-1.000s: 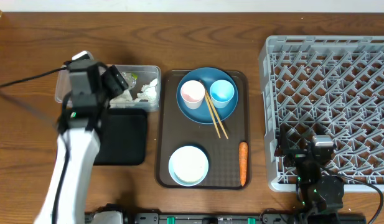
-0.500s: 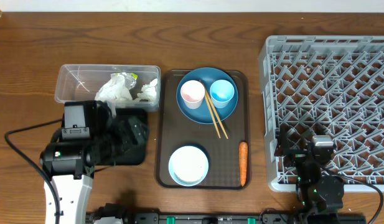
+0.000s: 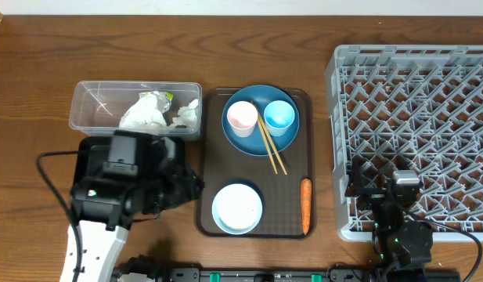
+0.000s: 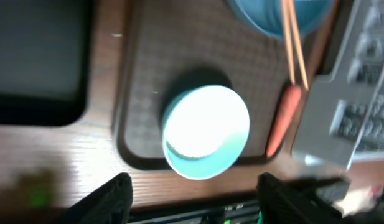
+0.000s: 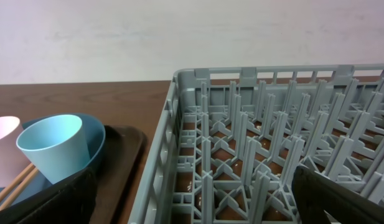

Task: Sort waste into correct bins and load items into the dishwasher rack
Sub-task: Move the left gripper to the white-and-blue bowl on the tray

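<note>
Left tool (image 4: 193, 190) — jaws apart, empty, blurred, above and to the left of the round light blue bowl (image 4: 206, 130) on the textured brown tray (image 4: 148, 56). Right tool (image 5: 195, 186) — spread wide, tips cut off, facing the grey pegged rack (image 5: 241, 124). Black tray (image 4: 36, 56) cropped.

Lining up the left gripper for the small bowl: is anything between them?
Nothing visible. The left gripper, jaws open, has a clear line to the bowl on the brown tray; the carrot lies apart, beside it.
</note>
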Motion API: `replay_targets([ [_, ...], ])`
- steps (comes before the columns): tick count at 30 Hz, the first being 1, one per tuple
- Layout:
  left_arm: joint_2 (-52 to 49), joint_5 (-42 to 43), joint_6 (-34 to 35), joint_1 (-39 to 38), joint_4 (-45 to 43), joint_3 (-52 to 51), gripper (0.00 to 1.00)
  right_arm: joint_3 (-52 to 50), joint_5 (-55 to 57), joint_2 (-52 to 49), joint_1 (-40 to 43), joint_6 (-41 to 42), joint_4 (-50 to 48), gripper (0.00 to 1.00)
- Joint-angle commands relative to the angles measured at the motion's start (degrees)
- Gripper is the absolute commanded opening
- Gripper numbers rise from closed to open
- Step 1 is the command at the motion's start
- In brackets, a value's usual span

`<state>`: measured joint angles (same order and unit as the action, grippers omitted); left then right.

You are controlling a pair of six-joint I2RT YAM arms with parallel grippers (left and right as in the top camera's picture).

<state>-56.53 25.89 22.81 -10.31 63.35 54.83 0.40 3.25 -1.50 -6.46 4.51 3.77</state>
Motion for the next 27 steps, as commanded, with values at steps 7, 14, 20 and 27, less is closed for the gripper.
replay_targets([
  [7, -0.59, 0.24, 7.39, -15.04, -8.48, -0.28, 0.47, -0.09, 0.37, 0.00, -0.48, -0.33, 0.20, 0.99],
  [14, -1.77, 0.04, 7.34, -20.00, -15.96, -0.28, 1.00, -0.09, 0.37, 0.00, -0.48, -0.33, 0.20, 0.99],
  [20, -2.75, 0.00, 10.99, -21.18, -16.61, -0.28, 0.73, -0.09, 0.37, 0.00, -0.48, -0.33, 0.20, 0.99],
  [27, -8.09, -7.87, 17.75, -28.44, -16.83, -0.28, 0.31, -0.09, 0.37, 0.00, -0.48, -0.33, 0.20, 0.99],
])
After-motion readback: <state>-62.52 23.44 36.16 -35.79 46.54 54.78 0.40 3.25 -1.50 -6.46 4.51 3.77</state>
